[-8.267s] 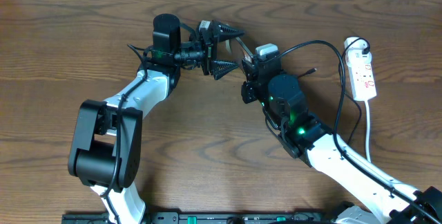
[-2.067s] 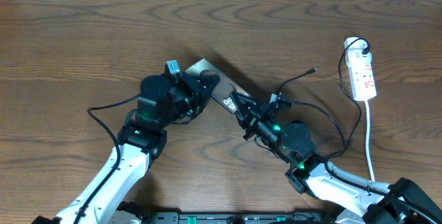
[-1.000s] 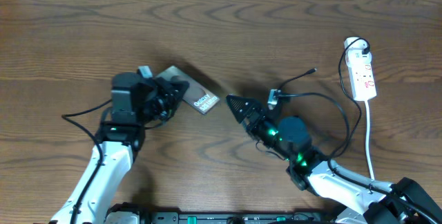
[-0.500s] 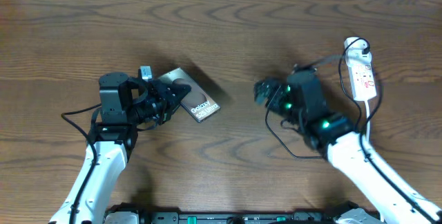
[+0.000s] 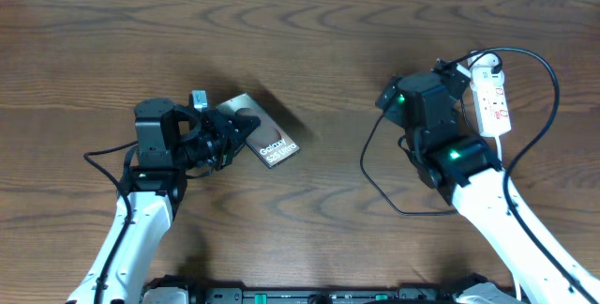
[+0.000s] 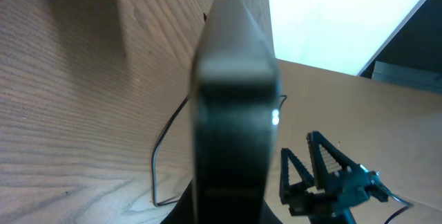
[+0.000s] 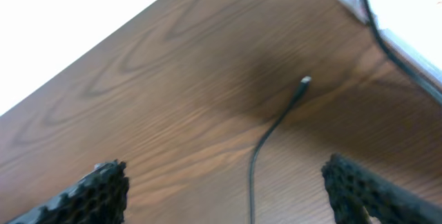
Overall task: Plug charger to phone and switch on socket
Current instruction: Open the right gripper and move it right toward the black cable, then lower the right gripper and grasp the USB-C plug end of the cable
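Where the left arm (image 5: 141,215) reaches in from the near edge of the worktop (image 5: 375,22), the left jaws are clamped on the left end of the phone (image 5: 270,139). The phone sits at an angle, with its white-lettered face toward the overhead camera. The left wrist view shows it only as a blurred dark slab, edge-on between the jaws. It is lifted clear of the worktop.

Right of the phone and well apart from it is the right arm (image 5: 497,201). The right jaws are spread wide and hold nothing; the toothed fingers (image 7: 97,186) sit at the lower corners of the right wrist view. Between them, on the wood, the charger cable (image 7: 257,148) runs away from the camera. It ends in its small plug tip (image 7: 304,81), which is free and touches neither finger.

Farthest right of the phone is the white power strip (image 5: 494,98), just beside the right arm's black head. It shows red marks, has a black plug (image 5: 491,61) at its far end, and its white cord (image 5: 500,177) trails toward the near edge.
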